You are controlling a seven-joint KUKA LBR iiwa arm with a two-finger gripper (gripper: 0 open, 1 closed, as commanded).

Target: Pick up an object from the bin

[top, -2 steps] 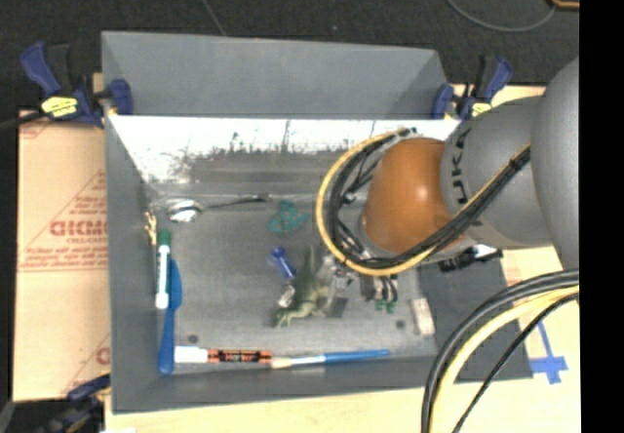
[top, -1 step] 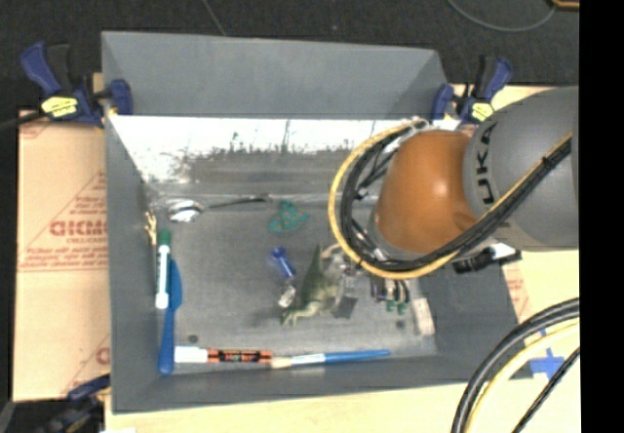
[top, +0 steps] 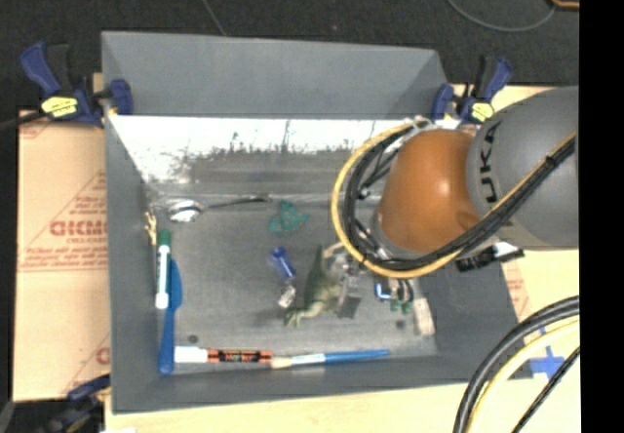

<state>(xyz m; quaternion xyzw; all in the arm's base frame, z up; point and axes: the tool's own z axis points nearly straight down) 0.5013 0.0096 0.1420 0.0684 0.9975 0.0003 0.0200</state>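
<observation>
Down by the green toy dinosaur point(top: 314, 296) in the middle of the bin point(top: 292, 80), the gripper point(top: 341, 271), spread or pinched I can't tell, could catch just a thin limb and let it slip.

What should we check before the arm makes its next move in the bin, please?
1. Gripper over a thing: ok. The gripper is right by the green dinosaur in the middle of the bin.
2. Grasp on the dinosaur: cannot tell. The contact is hidden under the wrist.
3. Neighbours clear: not ok. A small blue piece lies close to the dinosaur's upper left.
4. Pens out of the way: ok. They lie along the near wall, apart from the dinosaur.
5. Room from the bin wall: ok. The gripper is well inside the floor.
</observation>
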